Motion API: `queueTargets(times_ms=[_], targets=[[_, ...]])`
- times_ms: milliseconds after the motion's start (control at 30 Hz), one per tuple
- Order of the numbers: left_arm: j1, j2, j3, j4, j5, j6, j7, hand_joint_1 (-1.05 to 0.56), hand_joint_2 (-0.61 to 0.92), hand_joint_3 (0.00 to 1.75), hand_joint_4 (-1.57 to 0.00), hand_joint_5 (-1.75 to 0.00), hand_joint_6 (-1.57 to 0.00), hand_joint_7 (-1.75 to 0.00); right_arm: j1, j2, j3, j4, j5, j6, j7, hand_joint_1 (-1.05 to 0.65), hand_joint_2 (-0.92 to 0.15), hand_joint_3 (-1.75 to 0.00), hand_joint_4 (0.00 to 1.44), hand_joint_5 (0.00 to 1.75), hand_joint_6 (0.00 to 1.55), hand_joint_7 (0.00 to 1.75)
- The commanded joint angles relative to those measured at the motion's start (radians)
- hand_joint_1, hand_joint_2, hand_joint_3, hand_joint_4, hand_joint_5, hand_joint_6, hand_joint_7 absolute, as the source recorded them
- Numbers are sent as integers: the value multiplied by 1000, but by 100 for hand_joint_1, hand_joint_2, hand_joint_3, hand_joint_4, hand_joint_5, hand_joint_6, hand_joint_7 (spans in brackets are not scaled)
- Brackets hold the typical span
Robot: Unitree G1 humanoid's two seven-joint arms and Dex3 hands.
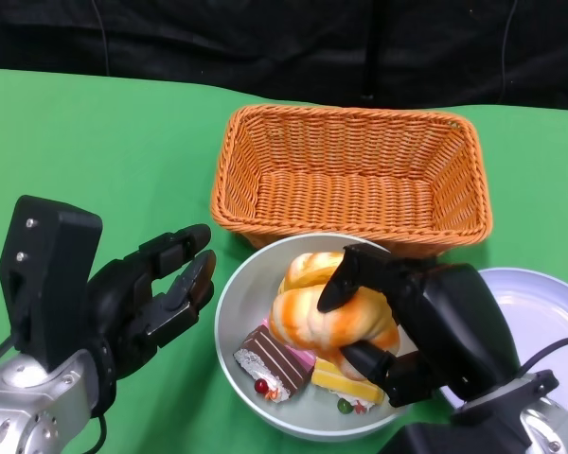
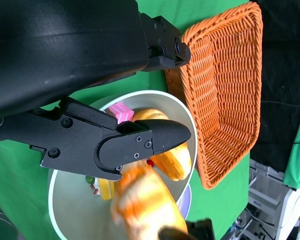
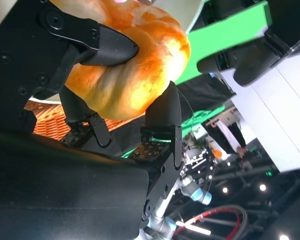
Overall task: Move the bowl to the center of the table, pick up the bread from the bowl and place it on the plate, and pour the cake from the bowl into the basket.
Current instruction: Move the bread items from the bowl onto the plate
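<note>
1. Gripping the glazed orange bread loaf (image 1: 333,317), right hand (image 1: 412,326) lifts it, seemingly just clear of the grey metal bowl (image 1: 239,307), bound for the white plate (image 1: 540,317).
2. Left hand (image 1: 156,293): fingers apart, empty, beside the bowl's rim.

On the tabletop (image 1: 95,142) the bowl (image 1: 235,303) sits just before the basket (image 1: 350,170), the plate (image 1: 540,303) at its right. In the bowl lie bread (image 1: 327,317) and, seemingly, three cakes (image 1: 275,364).

Head view looks down; both wrist views, apparently rotated, share the bread (image 1: 333,317).
</note>
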Motion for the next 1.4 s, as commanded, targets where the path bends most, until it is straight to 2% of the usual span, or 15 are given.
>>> queueTargets(times_ms=[33, 133, 167, 267, 367, 400, 500, 567, 767, 867, 933, 1133, 1400], targets=[[0, 5, 18, 13, 1, -5, 12, -57, 92, 59, -14, -14, -16, -1, 16, 13, -48, -94, 63, -13, -1, -20, -16, -170, 102, 175, 81, 163], [-1, 2, 23, 13, -2, 0, 13, -57, 92, 59, -14, -14, -16, -1, 27, 21, -64, -132, 92, -12, 8, -23, -12, -174, 102, 175, 83, 164], [-1, 2, 23, 11, -1, 2, 14, -57, 92, 59, -14, -14, -16, -1, 38, 29, -80, -157, 140, -20, 15, -21, -12, -174, 102, 175, 83, 164], [-3, 0, 27, 10, -1, 9, 19, -56, 92, 60, -15, -15, -16, -1, 67, 53, -132, -216, 264, -38, 22, -13, -16, -175, 102, 175, 82, 162], [-4, -1, 29, 9, -4, 11, 21, -56, 92, 61, -15, -15, -16, -1, 74, 59, -151, -228, 296, -44, 33, -11, -19, -175, 102, 175, 82, 162], [-5, -1, 32, 7, -9, 15, 20, -56, 92, 61, -15, -15, -16, -1, 84, 71, -183, -252, 318, -23, 27, -11, -19, -175, 102, 175, 82, 162], [-6, -3, 39, 0, -19, 24, 21, -54, 92, 64, -12, -15, -16, -1, 103, 83, -271, -303, 361, 17, 21, -7, -29, -166, 101, 175, 79, 164], [-6, -3, 41, -3, -20, 27, 21, -54, 92, 65, -12, -15, -16, -1, 107, 85, -298, -316, 365, 29, 28, -2, -30, -166, 103, 175, 79, 166], [9, 2, 38, -28, -9, 0, 20, -54, 92, 63, -13, -17, -16, -1, 138, 51, -453, -340, 385, 88, 46, 0, -26, -171, 106, 175, 78, 166], [13, 0, 41, -31, -10, -9, 19, -54, 92, 62, -11, -17, -16, 0, 145, 51, -478, -343, 379, 110, 52, -3, -22, -172, 107, 175, 80, 166], [21, -4, 51, -42, -9, -36, 21, -54, 92, 58, -12, -19, -16, -1, 170, 16, -518, -332, 345, 112, 57, 1, -19, -173, 106, 175, 81, 166], [56, 22, 4, -84, 71, -161, 26, -54, 92, 57, -15, -23, -19, -2, 222, -32, -558, -280, 316, 122, 87, 6, -13, -175, 105, 175, 84, 169], [80, 40, -29, -89, 137, -245, 18, -56, 92, 59, -13, -26, -20, -2, 243, -61, -551, -227, 281, 226, 140, 5, -17, -172, 102, 175, 81, 164]])
